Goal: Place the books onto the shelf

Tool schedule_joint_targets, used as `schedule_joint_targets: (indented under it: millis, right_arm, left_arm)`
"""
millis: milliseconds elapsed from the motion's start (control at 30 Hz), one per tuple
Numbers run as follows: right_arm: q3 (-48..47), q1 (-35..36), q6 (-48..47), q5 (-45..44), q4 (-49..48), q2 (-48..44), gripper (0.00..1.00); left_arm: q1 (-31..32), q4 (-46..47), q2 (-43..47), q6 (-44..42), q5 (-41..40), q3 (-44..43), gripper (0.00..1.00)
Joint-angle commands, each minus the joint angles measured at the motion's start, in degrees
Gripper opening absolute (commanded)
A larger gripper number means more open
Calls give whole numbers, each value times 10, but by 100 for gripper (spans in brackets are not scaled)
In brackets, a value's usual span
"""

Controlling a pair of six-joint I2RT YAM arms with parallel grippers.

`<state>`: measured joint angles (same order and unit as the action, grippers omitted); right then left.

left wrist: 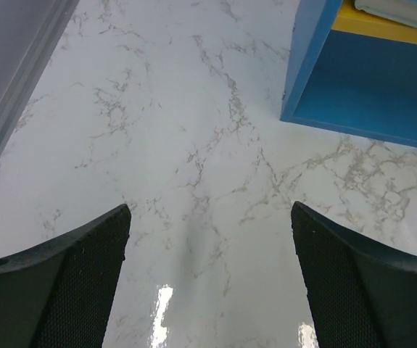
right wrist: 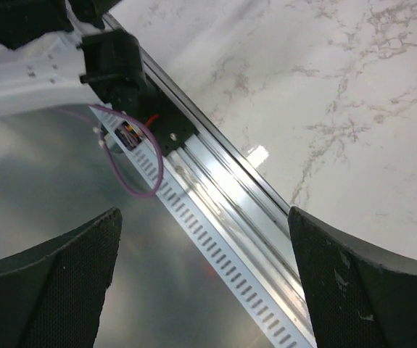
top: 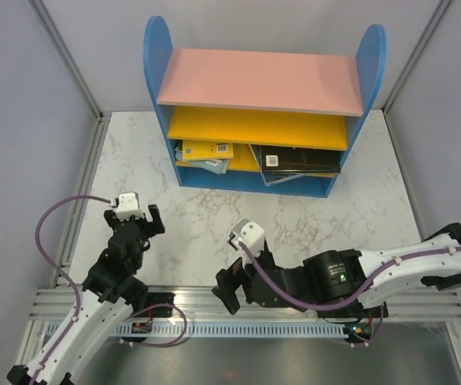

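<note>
We count one small bookcase (top: 254, 187) with two blue round-topped side panels (top: 156, 72), one pink top board (top: 262, 80) and two yellow-orange shelves (top: 258, 127). We see two piles of thin paperback books (top: 206, 150), with at least four books showing. We count two black grippers: the left gripper (top: 134, 218) and the right gripper (top: 227, 285).

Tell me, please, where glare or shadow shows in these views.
Left wrist: two bright glare patches on the table, low in frame. Right wrist: one glint on the table beside the metal rail. Top external: even, soft light, the books shaded inside the shelf.
</note>
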<state>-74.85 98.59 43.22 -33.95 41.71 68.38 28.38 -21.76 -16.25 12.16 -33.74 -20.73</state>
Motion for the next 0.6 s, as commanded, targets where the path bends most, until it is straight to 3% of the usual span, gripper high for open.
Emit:
schedule_joint_targets:
  millis: [0,133,233,333,567]
  right_arm:
    - [-29,47,-16,-139,67,35,98]
    - [-65,49,33,-189,141,45,98]
    - [-37,49,30,-217,134,25,98]
    - [-20,49,22,-258,130,8,98]
    - [58,49,15,-309,80,-27,98]
  left_arm:
    - [-3,162,-27,-51,-49,40,93]
    - [-14,292,-117,-67,-23,85,95]
    - [-47,391,-232,-87,32,92,95]
    - [-80,491,-313,-115,35,86,94]
    - [-183,630,-466,-48,132,81,94]
